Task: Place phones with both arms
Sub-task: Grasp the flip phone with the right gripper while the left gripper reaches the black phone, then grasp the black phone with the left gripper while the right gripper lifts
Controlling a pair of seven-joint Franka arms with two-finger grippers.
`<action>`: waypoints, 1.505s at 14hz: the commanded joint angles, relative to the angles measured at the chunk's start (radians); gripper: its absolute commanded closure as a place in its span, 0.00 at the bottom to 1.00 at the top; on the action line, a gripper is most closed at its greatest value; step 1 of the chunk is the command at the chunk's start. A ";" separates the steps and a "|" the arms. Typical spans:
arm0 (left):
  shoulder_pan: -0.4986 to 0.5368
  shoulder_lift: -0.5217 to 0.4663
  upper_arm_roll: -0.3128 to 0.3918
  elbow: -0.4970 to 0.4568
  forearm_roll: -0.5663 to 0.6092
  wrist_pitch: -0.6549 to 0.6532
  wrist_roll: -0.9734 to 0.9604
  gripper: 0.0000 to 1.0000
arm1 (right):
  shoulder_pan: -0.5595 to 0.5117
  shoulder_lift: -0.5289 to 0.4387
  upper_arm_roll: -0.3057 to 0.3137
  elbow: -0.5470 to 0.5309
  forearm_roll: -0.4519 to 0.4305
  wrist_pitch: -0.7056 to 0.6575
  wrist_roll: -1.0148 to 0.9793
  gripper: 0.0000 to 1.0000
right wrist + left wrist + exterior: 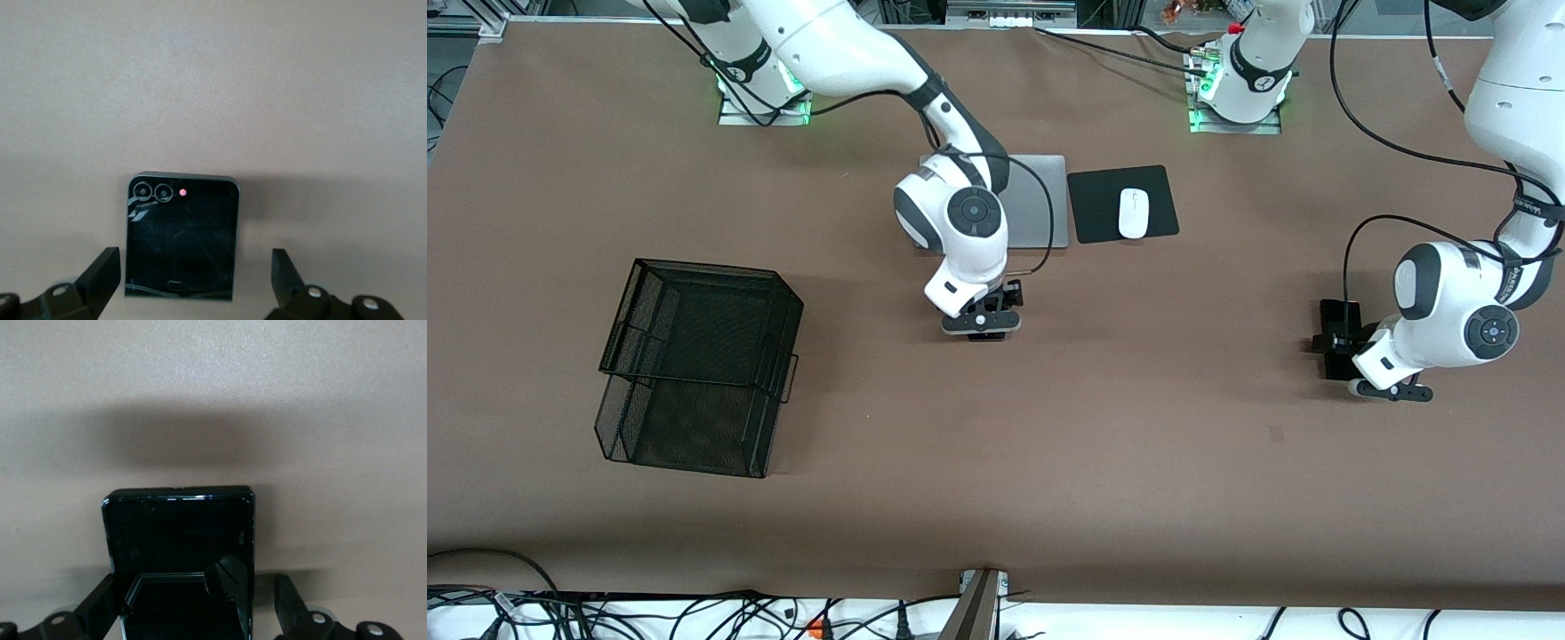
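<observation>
A long slim black phone [177, 533] lies flat on the brown table toward the left arm's end [1340, 316]. My left gripper [195, 581] is low over it [1334, 343], open, with one finger [99, 605] at each long side of the phone. A squarish black phone [181, 233] with two lenses and a small red dot lies at the table's middle. My right gripper [195, 255] is low over it [996, 308], open, with the fingers [101, 270] wide of its sides. In the front view that phone is hidden under the hand. The lavender-white phone is out of view.
A black wire mesh basket [694, 364] stands toward the right arm's end. A grey laptop [1040, 204] and a black mouse pad [1094, 209] with a white mouse [1133, 213] lie farther from the front camera than the right gripper.
</observation>
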 commanded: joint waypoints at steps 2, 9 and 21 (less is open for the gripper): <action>0.017 -0.030 -0.018 -0.004 0.023 -0.068 0.000 0.65 | -0.004 0.013 0.007 -0.007 -0.015 0.039 -0.008 0.00; -0.058 -0.040 -0.082 0.330 0.008 -0.508 -0.005 0.72 | 0.006 0.056 0.009 -0.007 0.003 0.102 0.011 0.00; -0.313 -0.027 -0.112 0.440 -0.323 -0.537 -0.083 0.78 | -0.169 -0.240 0.004 0.010 0.065 -0.360 -0.240 1.00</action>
